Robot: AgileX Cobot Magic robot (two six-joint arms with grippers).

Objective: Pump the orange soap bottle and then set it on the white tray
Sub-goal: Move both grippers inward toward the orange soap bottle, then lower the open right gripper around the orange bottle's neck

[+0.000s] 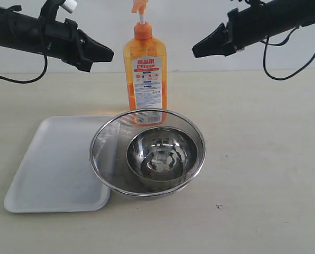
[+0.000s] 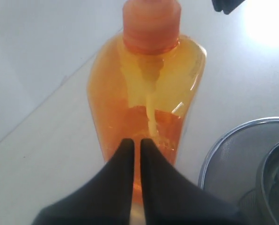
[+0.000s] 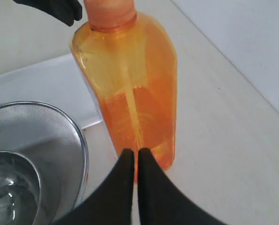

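**Both arms flank the bottle; the pump is not yet pressed**

The orange soap bottle [image 1: 145, 79] stands upright at the far middle of the table, directly behind the mesh strainer [image 1: 111, 154], which holds a smaller steel bowl [image 1: 160, 153]. The white tray [image 1: 52, 169] lies to the near left, its right edge tucked under the strainer's rim. The bottle's base shows through the strainer's mesh in the exterior view. From the right wrist view it seems to sit on the bare table just beside the tray, though I cannot be sure.

The left gripper [image 1: 111, 53] and the right gripper [image 1: 194, 52] hover in the air on either side of the bottle's shoulder, each pointing at it and touching nothing. Both wrist views show the jaws pressed together, with no gap worth naming.

This looks like the approach to the first step. Pumping calls for one arm to rise above the pump head [image 1: 140, 6] — partly cut off at the top of the frame — and push straight down, ideally while the other spreads its jaws to steady the body. An off-centre push could tip the tall bottle toward the strainer.
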